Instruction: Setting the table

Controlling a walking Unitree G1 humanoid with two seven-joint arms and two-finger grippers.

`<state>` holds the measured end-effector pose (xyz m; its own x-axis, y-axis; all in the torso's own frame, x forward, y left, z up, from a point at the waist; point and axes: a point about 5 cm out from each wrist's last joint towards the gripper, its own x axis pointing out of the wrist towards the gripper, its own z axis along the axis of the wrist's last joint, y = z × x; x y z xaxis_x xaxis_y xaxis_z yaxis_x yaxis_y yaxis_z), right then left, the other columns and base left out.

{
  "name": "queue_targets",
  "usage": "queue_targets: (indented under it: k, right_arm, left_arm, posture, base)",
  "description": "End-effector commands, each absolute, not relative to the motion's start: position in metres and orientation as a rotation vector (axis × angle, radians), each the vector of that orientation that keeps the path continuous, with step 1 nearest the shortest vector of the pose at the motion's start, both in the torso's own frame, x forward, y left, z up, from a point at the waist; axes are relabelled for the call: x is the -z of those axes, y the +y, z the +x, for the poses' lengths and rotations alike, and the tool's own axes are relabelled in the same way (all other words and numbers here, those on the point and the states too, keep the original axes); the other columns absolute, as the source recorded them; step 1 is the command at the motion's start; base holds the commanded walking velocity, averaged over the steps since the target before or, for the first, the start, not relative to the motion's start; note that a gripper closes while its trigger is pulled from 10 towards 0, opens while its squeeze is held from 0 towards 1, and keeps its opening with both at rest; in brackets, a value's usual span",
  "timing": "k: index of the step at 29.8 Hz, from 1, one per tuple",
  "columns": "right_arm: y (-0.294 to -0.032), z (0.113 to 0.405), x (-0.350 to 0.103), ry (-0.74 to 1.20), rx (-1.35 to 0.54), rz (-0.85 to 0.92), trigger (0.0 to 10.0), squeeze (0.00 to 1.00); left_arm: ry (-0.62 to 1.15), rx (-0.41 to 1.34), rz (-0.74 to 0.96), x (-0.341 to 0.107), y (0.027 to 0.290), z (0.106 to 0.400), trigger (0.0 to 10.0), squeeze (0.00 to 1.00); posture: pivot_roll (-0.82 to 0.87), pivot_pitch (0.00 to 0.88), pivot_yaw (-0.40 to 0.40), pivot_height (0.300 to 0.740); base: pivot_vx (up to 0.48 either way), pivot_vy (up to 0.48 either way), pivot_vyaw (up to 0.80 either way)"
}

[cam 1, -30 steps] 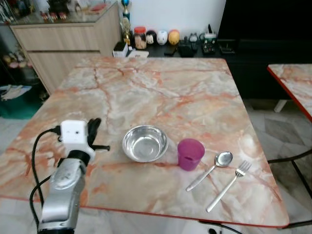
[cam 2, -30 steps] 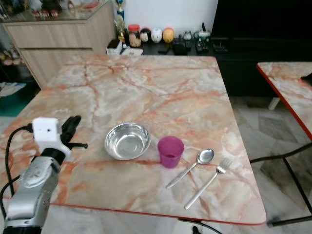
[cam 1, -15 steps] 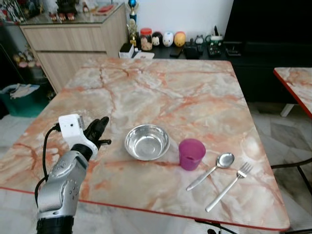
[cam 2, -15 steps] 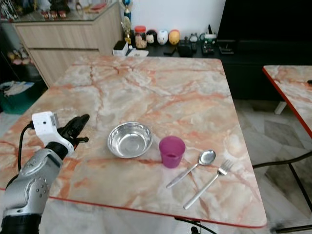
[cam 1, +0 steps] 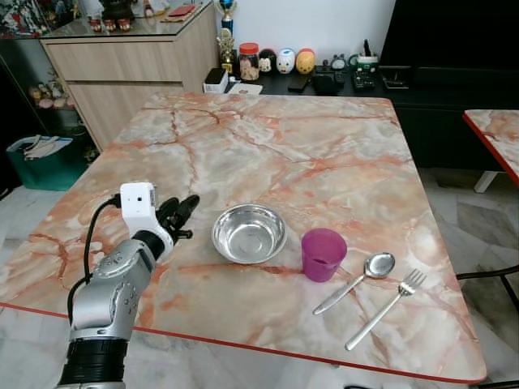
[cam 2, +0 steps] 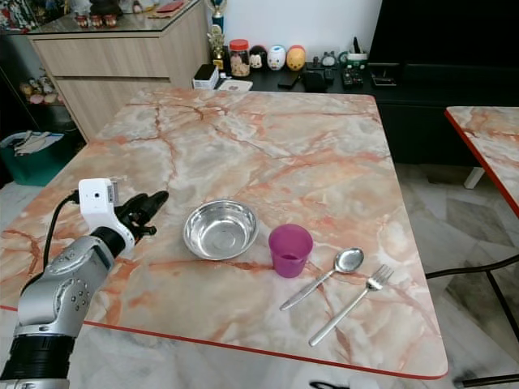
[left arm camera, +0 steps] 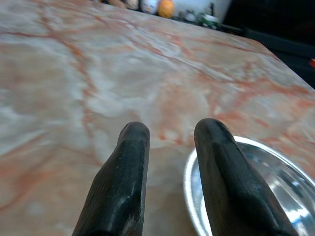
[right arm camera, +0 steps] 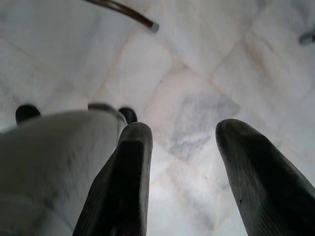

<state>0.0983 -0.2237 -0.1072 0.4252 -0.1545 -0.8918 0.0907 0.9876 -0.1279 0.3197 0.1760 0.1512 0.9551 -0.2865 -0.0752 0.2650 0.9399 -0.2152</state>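
Left gripper beside the bowl, place setting near the table's front edge

On the marble table (cam 1: 268, 154), your steel bowl (cam 1: 248, 232), purple cup (cam 1: 323, 254), spoon (cam 1: 357, 279) and fork (cam 1: 384, 309) lie in a row. Your left gripper (cam 1: 185, 209) hovers just beside the bowl, fingers slightly apart and empty; a careless push could slide the bowl against the cup. The right gripper (right arm camera: 182, 167) hangs over the floor, fingers apart.

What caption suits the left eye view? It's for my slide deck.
Left gripper hovers open beside a steel bowl, purple cup, spoon and fork on a marble table.
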Motion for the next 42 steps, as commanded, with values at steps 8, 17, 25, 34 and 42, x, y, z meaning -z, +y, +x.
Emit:
queue_targets:
  k: [8,17,25,34,42]
  right_arm:
    - [-0.211,0.105,0.108,1.089,0.142,-0.021,10.0,0.00]
    - [-0.208,0.108,0.108,1.096,0.136,-0.021,10.0,0.00]
    - [-0.220,0.109,0.106,1.104,0.148,-0.026,10.0,0.00]
    - [-0.220,0.115,0.104,1.088,0.133,-0.011,10.0,0.00]
    - [-0.216,0.115,0.104,1.090,0.117,-0.009,10.0,0.00]
  left_arm:
    - [0.221,0.385,-0.165,-0.160,0.166,0.341,10.0,1.00]
    - [0.320,0.276,-0.111,-0.150,0.173,0.356,10.0,0.00]
    - [0.360,0.341,-0.094,-0.148,0.167,0.356,10.0,0.00]
    - [0.418,0.354,-0.132,-0.141,0.169,0.353,10.0,0.00]
    - [0.451,0.402,-0.122,-0.138,0.163,0.350,10.0,0.00]
  posture:
    - [-0.06,0.000,0.062,0.732]
    - [-0.06,0.000,0.061,0.732]
    - [-0.06,0.000,0.060,0.732]
    - [-0.06,0.000,0.065,0.732]
    - [-0.06,0.000,0.071,0.732]
  base:
    - [0.000,0.000,0.00]
    - [0.000,0.000,0.00]
    - [0.000,0.000,0.00]
    - [0.000,0.000,0.00]
    - [0.000,0.000,0.00]
